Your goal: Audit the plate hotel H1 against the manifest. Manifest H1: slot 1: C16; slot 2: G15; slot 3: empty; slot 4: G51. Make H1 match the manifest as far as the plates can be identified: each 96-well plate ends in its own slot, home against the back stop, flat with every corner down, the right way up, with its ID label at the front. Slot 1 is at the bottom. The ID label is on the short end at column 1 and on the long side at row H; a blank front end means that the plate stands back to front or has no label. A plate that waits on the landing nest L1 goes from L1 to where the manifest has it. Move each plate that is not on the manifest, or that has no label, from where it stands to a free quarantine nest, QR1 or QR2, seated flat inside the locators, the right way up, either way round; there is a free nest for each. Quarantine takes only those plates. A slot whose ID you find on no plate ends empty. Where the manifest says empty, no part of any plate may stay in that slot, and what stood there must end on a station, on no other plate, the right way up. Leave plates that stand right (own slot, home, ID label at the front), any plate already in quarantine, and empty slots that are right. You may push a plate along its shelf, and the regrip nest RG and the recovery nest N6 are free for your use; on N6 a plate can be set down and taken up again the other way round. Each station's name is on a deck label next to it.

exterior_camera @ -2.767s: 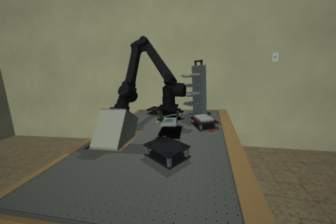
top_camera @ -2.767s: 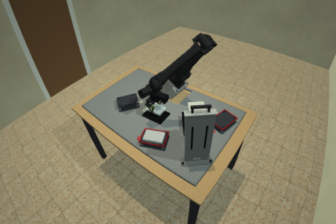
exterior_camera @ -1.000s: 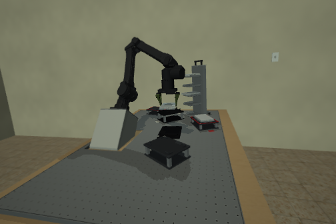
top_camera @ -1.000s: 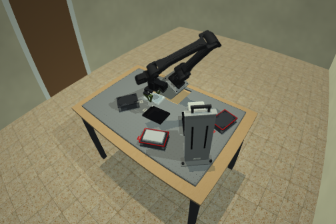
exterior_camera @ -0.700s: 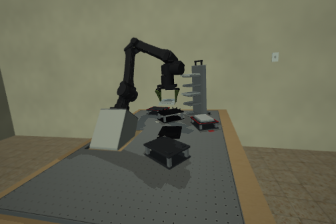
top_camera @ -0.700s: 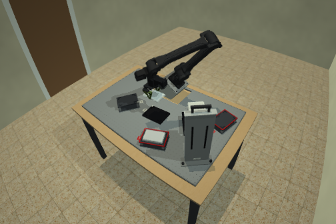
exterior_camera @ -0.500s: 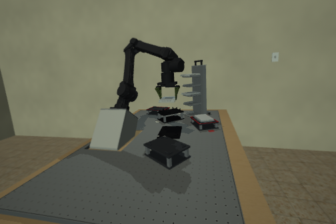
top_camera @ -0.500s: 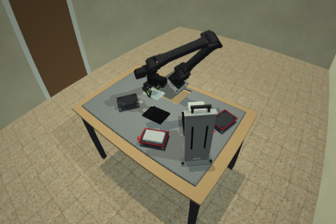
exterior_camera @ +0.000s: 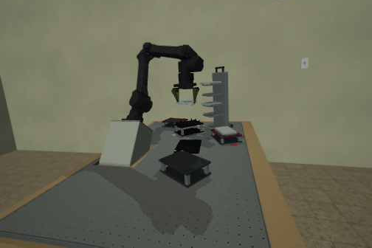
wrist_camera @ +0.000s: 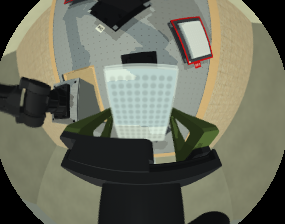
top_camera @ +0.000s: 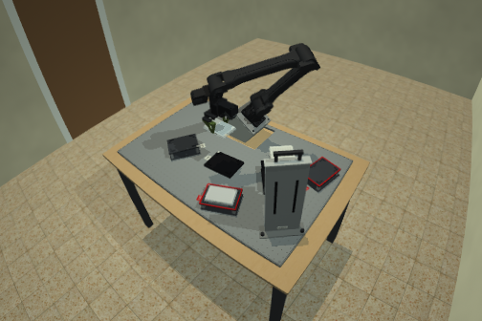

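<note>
plate [wrist_camera: 140, 99] clamped in jaws high over table [top_camera: 306, 266], its label unreadable.

My pincer [wrist_camera: 141, 127] has olive-green fingers on a black arm [top_camera: 268, 67], and the plate [wrist_camera: 140, 102] between them is pale, translucent white with a fine grid of wells. In the top view, at about 6 o'clock from it, the table [top_camera: 316, 258] shows a tan wooden rim around a grey top dotted with small dark holes. On that top are a red-framed nest [top_camera: 207, 197] with a white plate, another red-framed nest [top_camera: 336, 168] with a dark inside, a flat black pad [top_camera: 224, 164] and a light grey hotel [top_camera: 285, 188] with two black slits.
</note>
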### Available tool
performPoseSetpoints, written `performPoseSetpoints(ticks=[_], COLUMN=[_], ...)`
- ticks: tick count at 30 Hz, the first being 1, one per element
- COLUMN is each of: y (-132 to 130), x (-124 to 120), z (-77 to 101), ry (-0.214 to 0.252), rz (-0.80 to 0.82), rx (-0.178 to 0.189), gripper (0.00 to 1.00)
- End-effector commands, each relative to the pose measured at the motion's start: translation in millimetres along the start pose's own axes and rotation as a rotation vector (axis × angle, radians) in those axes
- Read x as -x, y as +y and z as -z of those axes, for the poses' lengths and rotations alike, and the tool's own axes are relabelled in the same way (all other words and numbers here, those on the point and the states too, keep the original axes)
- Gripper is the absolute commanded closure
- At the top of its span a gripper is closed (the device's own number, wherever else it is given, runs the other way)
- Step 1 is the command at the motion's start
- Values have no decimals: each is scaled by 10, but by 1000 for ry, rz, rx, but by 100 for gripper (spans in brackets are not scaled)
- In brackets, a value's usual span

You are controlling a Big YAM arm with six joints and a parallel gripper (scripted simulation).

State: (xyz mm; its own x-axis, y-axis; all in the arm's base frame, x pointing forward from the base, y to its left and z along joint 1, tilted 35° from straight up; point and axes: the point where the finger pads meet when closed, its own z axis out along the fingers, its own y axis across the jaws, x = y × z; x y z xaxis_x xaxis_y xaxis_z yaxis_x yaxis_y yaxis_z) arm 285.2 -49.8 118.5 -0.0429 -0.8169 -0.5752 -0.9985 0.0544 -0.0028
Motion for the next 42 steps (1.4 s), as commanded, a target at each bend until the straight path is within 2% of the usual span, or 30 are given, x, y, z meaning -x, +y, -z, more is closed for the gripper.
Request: performPoseSetpoints(ticks=[1, 26, 27, 31, 34, 35, 37, 42], y=[-163, -163, -178, -185, -187, -193, -194, -204], x=[-22, -20, 115, 254, 289, 293, 395, 572], z=[275, 306, 288, 290, 290, 252, 289, 288], ry=[21, 20, 23, 19, 18, 12, 15, 11], rz=[6, 0, 41, 69, 39, 13, -10, -93], rx=[-43, -44, -39, -41, -41, -27, -42, -43], gripper=[14, 14, 14, 14, 14, 14, 14, 14])
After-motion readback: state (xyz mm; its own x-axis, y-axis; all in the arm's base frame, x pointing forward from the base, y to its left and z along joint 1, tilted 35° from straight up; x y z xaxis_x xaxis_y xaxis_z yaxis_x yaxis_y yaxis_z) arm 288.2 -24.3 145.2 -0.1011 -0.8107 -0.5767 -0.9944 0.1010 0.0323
